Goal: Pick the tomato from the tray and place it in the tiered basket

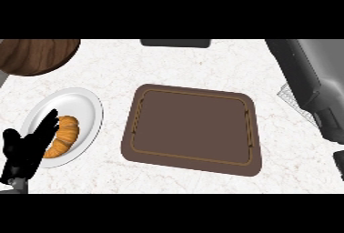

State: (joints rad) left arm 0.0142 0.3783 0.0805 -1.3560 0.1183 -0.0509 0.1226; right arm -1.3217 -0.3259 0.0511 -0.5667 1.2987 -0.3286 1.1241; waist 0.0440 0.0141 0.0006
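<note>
No tomato shows on the brown tray (191,129), likely carried off by the right arm (312,86) over the basket mesh (290,98), its hand unseen, while the left hand (23,148) rests open beside the croissant plate (80,102).

Left robot hand (23,148): matte black throughout, with slender tapering fingers and a broader black palm. No markings, screws or cables are visible on it. A short grey wrist section (17,184) adjoins it at the lower edge. Right forearm (312,86): grey, long and boxy, with flat faces, darker grey panel sections and a stepped, angular outline. The right robot hand is out of view.
</note>
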